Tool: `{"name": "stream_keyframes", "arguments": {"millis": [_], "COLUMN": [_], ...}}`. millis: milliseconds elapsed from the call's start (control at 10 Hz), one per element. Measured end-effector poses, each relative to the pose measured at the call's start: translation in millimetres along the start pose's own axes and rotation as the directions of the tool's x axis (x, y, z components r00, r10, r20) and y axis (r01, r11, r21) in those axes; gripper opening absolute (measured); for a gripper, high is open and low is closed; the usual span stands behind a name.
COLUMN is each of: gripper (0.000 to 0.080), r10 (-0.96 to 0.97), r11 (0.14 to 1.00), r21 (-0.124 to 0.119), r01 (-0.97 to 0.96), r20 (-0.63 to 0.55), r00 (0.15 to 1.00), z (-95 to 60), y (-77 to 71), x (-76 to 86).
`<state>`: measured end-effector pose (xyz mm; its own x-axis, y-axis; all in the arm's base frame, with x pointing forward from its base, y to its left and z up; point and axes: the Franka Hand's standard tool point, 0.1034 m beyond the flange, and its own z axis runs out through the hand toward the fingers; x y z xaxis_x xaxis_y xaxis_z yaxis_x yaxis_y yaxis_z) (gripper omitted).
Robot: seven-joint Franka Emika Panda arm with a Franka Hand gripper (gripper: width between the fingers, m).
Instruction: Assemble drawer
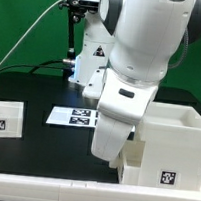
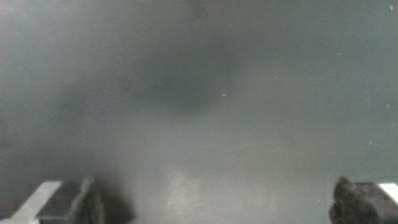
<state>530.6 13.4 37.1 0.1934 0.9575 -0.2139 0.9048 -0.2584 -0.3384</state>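
Observation:
The drawer [image 1: 2, 117], a small low white tray with a black-and-white tag on its front, sits at the exterior view's far left edge. The tall white cube casing [image 1: 170, 146] stands at the exterior view's right. My gripper [image 1: 110, 146] hangs low between them, right beside the casing's near-left corner, and its fingers are hidden there. In the wrist view my gripper [image 2: 222, 205] is open, its dark fingertips [image 2: 80, 205] wide apart with nothing between them. Behind them is only a blurred grey surface.
The marker board [image 1: 75, 116] lies flat on the dark table behind the arm. A black stand with cables rises at the back. A white edge strip [image 1: 39, 191] runs along the table's front.

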Motion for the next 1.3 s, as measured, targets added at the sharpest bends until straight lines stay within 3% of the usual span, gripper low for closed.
{"name": "stream_keyframes", "arguments": {"millis": [1300], "gripper": [0.0649], "r10": [0.006], "r11": [1.000], "r21": [0.007], "r01": [-0.006], "r20": [0.000], "r00": [1.000], "z": [1.6], "y": [0.1], "x": [-3.3]}}
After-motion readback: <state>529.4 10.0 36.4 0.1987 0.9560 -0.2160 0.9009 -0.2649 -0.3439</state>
